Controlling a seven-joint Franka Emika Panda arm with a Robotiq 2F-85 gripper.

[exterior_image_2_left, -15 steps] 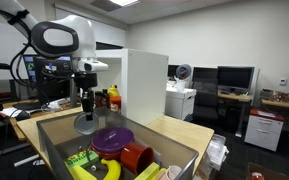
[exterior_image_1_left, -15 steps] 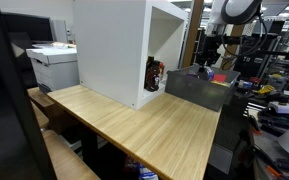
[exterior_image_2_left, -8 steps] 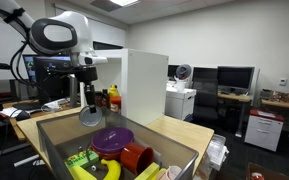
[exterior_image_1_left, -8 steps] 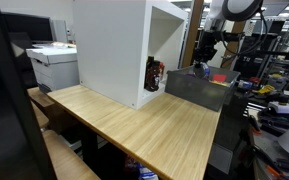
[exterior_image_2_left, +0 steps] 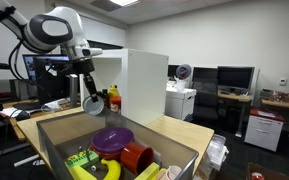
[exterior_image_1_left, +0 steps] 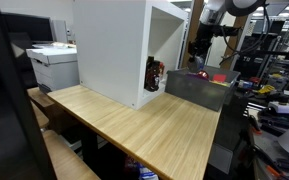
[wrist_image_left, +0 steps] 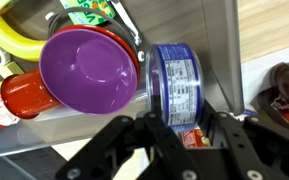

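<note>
My gripper (wrist_image_left: pixel 182 113) is shut on a tin can (wrist_image_left: pixel 174 82) with a blue and white label. It holds the can in the air above the grey bin (wrist_image_left: pixel 229 50). In both exterior views the gripper (exterior_image_2_left: pixel 89 96) (exterior_image_1_left: pixel 196 52) hangs over the bin's end nearest the white cabinet (exterior_image_2_left: pixel 144 80), with the can (exterior_image_2_left: pixel 91 104) under it. In the bin lie a purple bowl (wrist_image_left: pixel 84 70), a red cup (wrist_image_left: pixel 24 95) and a yellow banana (wrist_image_left: pixel 14 35).
The bin (exterior_image_1_left: pixel 199 90) stands at the end of a wooden table (exterior_image_1_left: pixel 154 125). The open white cabinet (exterior_image_1_left: pixel 114 50) holds dark and red bottles (exterior_image_1_left: pixel 153 74) low inside. Desks, monitors and a white storage box (exterior_image_1_left: pixel 54 60) surround the table.
The gripper has risen with the can, out of the bin, and has shifted towards the white cabinet. The can now hangs tilted above the bin's rim.
</note>
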